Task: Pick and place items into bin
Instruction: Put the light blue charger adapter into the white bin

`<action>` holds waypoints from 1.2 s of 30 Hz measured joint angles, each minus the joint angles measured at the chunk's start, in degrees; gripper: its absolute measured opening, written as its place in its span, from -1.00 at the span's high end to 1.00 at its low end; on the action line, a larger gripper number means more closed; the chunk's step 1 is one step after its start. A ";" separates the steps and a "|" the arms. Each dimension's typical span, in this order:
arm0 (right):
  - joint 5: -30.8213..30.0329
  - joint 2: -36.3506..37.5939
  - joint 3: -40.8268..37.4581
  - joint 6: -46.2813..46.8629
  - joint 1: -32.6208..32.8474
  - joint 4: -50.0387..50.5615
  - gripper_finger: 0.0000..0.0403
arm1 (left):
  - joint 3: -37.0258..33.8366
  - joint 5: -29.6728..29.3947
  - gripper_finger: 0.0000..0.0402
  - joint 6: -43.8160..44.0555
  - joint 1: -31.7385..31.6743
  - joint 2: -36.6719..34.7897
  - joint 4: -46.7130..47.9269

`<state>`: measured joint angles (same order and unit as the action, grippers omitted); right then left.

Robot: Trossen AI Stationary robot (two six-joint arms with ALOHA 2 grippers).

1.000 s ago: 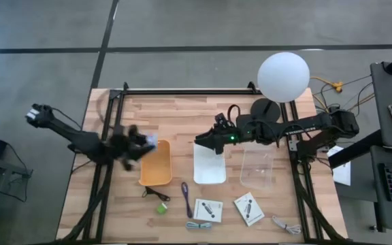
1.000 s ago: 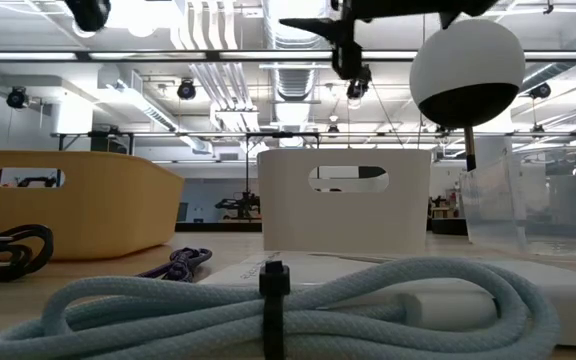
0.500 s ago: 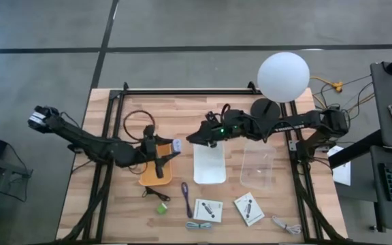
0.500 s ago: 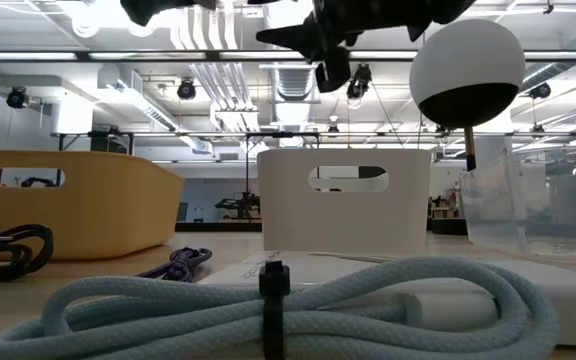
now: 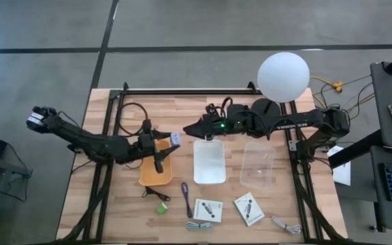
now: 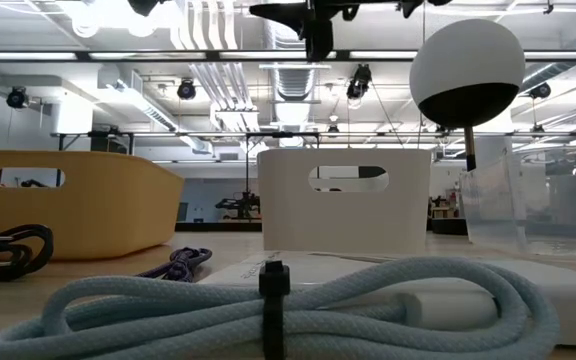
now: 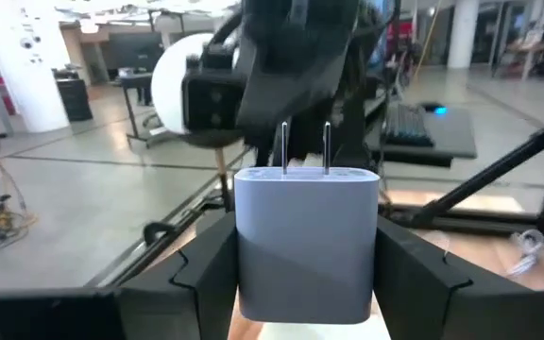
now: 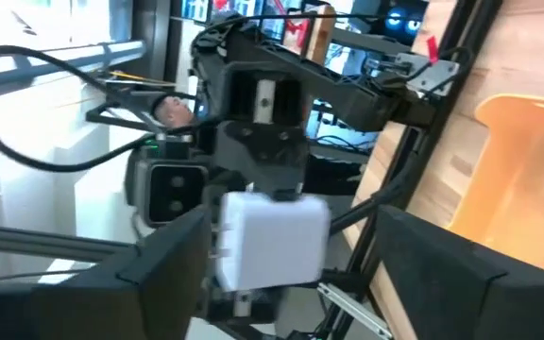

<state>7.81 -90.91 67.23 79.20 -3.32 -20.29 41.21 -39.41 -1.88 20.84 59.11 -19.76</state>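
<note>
Gripped between the fingers of the left gripper [image 5: 172, 140] is a white two-pin charger plug [image 7: 305, 241], now held over the far end of the orange bin [image 5: 156, 163], where half a second ago it was about as high over that bin. Beside it, the right gripper [image 5: 190, 128] has been spread and moved from over the white bin [image 5: 209, 162] toward the charger, empty; a handover is judged about to start

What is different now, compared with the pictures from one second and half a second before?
The left claw, shut on a charger, swung from left of the orange bin to above its far right corner. The right claw left the white bin, moved toward the charger, and now stands open. The cards, strap and cables stayed put.
</note>
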 joint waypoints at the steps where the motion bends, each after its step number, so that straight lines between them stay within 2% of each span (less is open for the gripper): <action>1: 0.17 0.12 0.10 0.02 -0.05 -0.04 -0.48 | -0.02 0.33 0.09 -0.05 -0.32 0.04 -0.79; 7: 3.52 -0.06 0.65 0.12 -0.09 -0.06 -0.62 | -0.28 3.91 0.09 -1.92 -3.48 0.11 -5.11; 17: 3.78 -0.23 0.94 0.52 -0.67 -1.60 -0.57 | -0.48 11.70 0.09 -1.42 -7.39 1.48 -9.30; 24: 3.55 -0.23 0.85 0.43 -0.91 -1.45 -0.51 | -0.46 12.34 0.09 -1.57 -7.90 5.54 -15.74; 29: 2.64 -0.23 0.71 0.38 -0.87 -1.35 -0.42 | -0.42 12.10 0.07 -2.06 -8.10 5.73 -15.64; 36: 2.51 -0.20 0.63 1.23 -0.91 -1.74 -0.20 | -0.42 10.17 0.01 -4.80 -8.45 5.14 -15.11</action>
<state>10.33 -91.11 67.86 80.42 -4.23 -22.03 40.80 -29.23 -6.68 12.38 64.25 -34.87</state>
